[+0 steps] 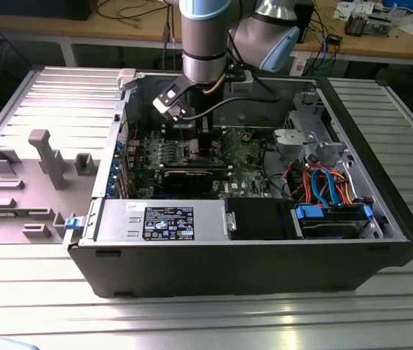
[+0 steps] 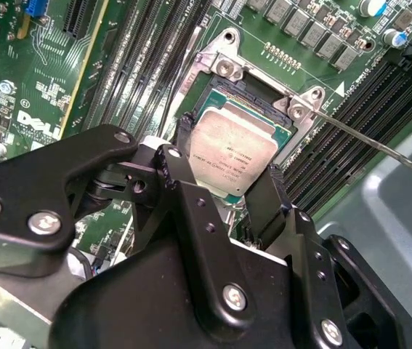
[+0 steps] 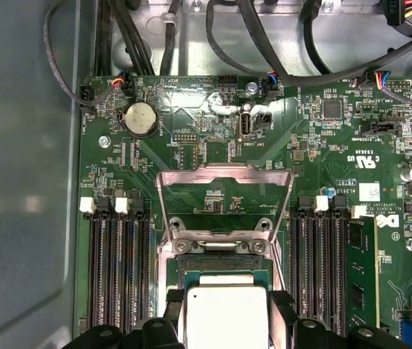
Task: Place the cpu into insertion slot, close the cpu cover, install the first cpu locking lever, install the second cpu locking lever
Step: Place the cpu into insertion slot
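**The gripper (image 2: 227,161) clamps the cpu (image 2: 236,145) at the insertion slot (image 3: 220,263)**

Its fingers (image 2: 262,200) press two opposite edges of the cpu, level over the slot's dark centre. The cpu cover (image 3: 224,173) stands swung open just beyond. A thin locking lever (image 2: 369,141) juts free beside one corner. Long memory slots (image 3: 115,269) flank both sides.
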`<state>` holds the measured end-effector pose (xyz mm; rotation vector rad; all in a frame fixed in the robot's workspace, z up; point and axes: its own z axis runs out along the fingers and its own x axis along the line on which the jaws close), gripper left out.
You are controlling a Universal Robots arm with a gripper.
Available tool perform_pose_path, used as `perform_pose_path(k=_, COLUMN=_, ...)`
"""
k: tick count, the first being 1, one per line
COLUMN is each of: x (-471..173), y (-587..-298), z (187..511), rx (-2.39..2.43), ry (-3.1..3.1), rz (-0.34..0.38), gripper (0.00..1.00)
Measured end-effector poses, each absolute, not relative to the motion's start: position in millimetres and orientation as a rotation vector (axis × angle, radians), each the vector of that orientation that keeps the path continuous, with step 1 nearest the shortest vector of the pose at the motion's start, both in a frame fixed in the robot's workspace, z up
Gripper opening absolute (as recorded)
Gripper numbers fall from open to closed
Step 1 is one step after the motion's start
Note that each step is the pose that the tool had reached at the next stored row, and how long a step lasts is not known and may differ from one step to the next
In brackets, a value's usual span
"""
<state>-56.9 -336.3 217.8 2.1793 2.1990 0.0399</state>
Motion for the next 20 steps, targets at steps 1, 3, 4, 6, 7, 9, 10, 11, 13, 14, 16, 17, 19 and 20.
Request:
perform_pose_path(k=1, x=-56.6, y=-336.3, z=217.8, rx=2.179, ry=2.199, rz=0.040, gripper=0.54)
perform_pose_path(k=3, x=-54.6, y=-336.3, z=217.6, rx=2.179, ry=2.199, rz=0.040, gripper=0.54)
perform_pose_path(k=4, x=-53.3, y=-336.3, z=217.5, rx=2.179, ry=2.199, rz=0.040, gripper=0.54)
perform_pose_path(k=6, x=-53.3, y=-336.3, z=217.5, rx=2.179, ry=2.199, rz=0.040, gripper=0.54)
perform_pose_path(k=7, x=-53.2, y=-336.2, z=217.3, rx=2.179, ry=2.199, rz=0.040, gripper=0.54)
perform_pose_path(k=9, x=-53.3, y=-335.9, z=217.1, rx=2.179, ry=2.199, rz=0.040, gripper=0.54)
perform_pose_path(k=10, x=-53.3, y=-335.9, z=217.1, rx=2.179, ry=2.199, rz=0.040, gripper=0.54)
perform_pose_path(k=11, x=-53.3, y=-335.8, z=216.9, rx=2.179, ry=2.199, rz=0.040, gripper=0.54)
perform_pose_path(k=13, x=-53.4, y=-335.5, z=216.5, rx=2.180, ry=2.199, rz=0.040, gripper=0.54)
perform_pose_path(k=14, x=-53.5, y=-334.9, z=216.3, rx=2.180, ry=2.198, rz=0.040, gripper=0.54)
perform_pose_path(k=16, x=-53.4, y=-332.6, z=215.5, rx=2.180, ry=2.199, rz=0.040, gripper=0.54)
perform_pose_path(k=17, x=-53.4, y=-331.4, z=214.9, rx=2.180, ry=2.199, rz=0.040, gripper=0.54)
perform_pose_path(k=19, x=-53.8, y=-330.9, z=213.1, rx=2.180, ry=2.199, rz=0.040, gripper=0.54)
perform_pose_path(k=20, x=-54.3, y=-330.8, z=211.4, rx=2.178, ry=2.201, rz=0.040, gripper=0.54)
